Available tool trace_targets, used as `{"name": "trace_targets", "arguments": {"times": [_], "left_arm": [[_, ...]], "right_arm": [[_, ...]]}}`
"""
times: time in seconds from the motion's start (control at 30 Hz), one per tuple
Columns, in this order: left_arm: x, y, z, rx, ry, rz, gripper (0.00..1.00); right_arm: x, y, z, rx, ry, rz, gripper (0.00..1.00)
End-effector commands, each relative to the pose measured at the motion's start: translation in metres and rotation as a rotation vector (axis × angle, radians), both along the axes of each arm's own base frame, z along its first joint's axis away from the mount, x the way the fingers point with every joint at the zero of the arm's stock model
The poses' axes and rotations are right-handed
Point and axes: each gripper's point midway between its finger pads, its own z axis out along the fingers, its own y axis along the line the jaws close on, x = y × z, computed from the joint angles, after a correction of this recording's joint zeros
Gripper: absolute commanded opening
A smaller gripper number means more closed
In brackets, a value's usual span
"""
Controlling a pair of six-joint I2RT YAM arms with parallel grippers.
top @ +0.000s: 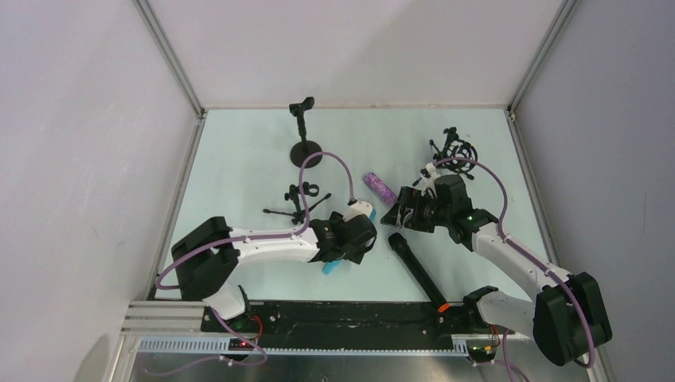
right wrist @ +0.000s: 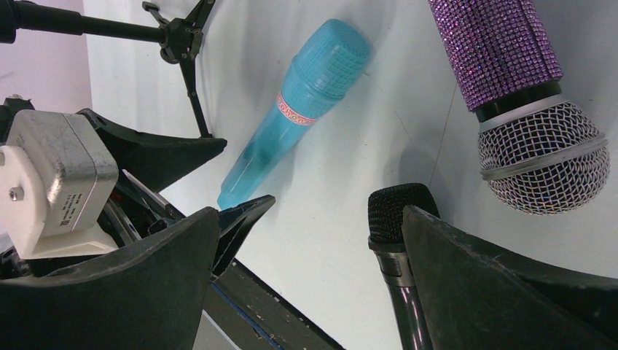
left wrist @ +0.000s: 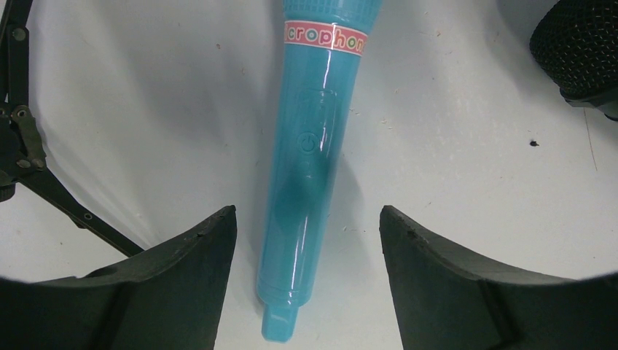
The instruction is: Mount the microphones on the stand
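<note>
Light blue microphone [left wrist: 310, 146] laid flat on table [left wrist: 474, 182], straddled by left gripper [left wrist: 307, 215]; fingers spread, no contact seen. Right gripper [right wrist: 312, 213] held wide open, empty, beside black microphone [right wrist: 393, 211]. Risk judged: slick tapered body squeezed out, rolled against tripod stand [left wrist: 65, 208].

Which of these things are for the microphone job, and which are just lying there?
For the job:
- blue microphone
- purple glittery microphone
- black microphone
- round-base stand
- small tripod stand
- ring-holder stand

Just there:
- purple cables on the arms
- black base rail
</note>
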Motion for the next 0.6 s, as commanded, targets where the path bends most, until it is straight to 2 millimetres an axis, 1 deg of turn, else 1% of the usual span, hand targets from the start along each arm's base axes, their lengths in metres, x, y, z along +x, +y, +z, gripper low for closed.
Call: {"name": "trace_targets", "arguments": {"times": [0.0,0.57], "left_arm": [[0.005,-0.017,0.018,-0.066,-0.029,-0.015,0.76],[0.004,-0.018,0.008,-0.057,-0.008,-0.029,0.75]], "right_arm": [[0.012,0.004,0.019,0.019,-0.065,0.008,1.00],[0.013,0.009,0.019,0.037,-0.057,0.024,1.00]]}}
